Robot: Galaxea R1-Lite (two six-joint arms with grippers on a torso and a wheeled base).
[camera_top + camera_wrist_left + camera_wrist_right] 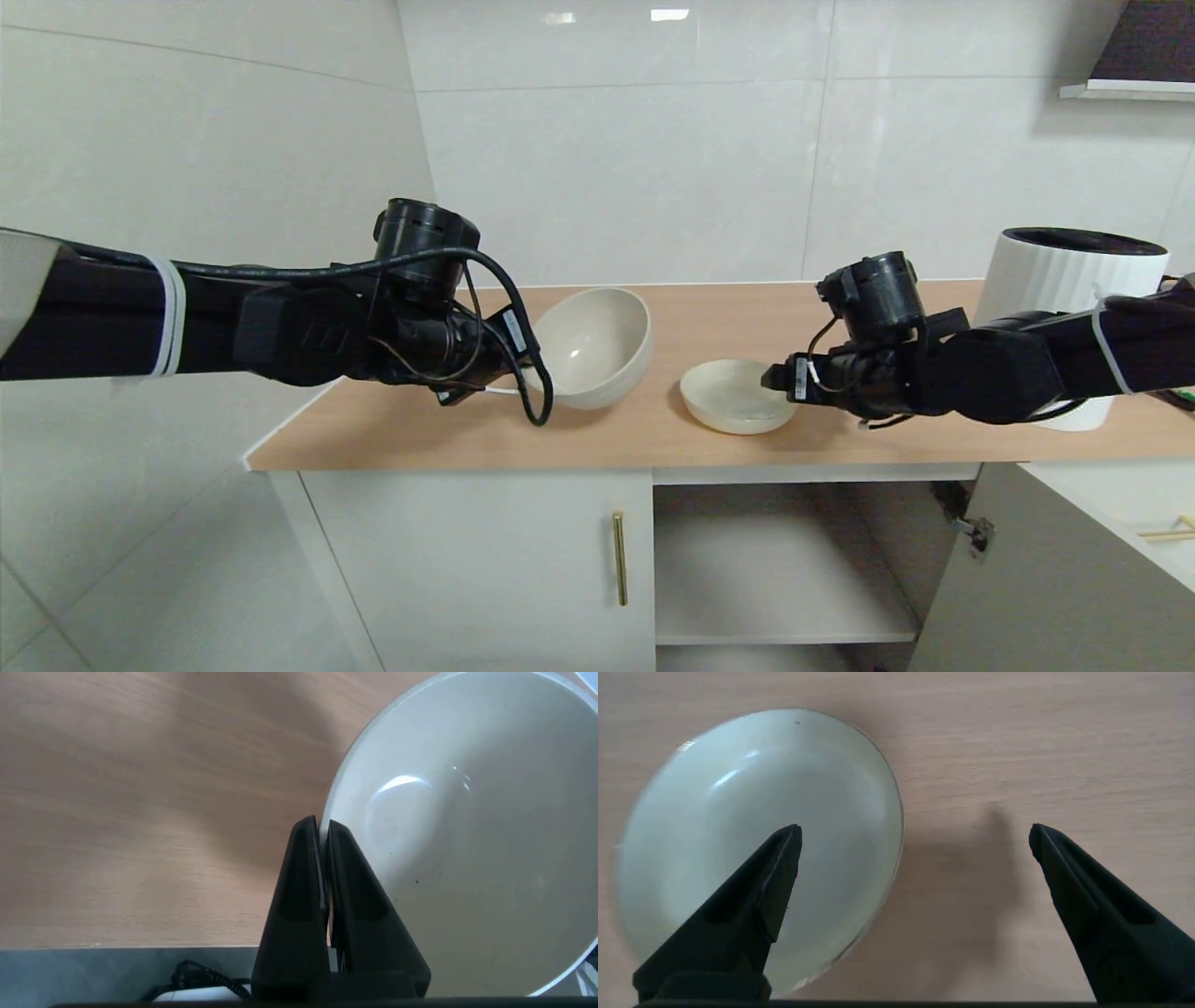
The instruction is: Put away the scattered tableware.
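One bowl [597,345], one shallow plate [733,397] — one wooden counter [709,317]

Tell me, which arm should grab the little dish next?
Right, most likely. The right gripper is open and straddles the rim of the little dish on the counter. The left gripper is shut on the rim of the big bowl, so it is busy.

Left arm [280,331] is extended in from the left side. Left end effector [322,826] is clamped thin on the rim of the bowl [467,831]. Right arm [990,373] is extended in from the right. Right end effector [913,835] is spread wide, nothing gripped.
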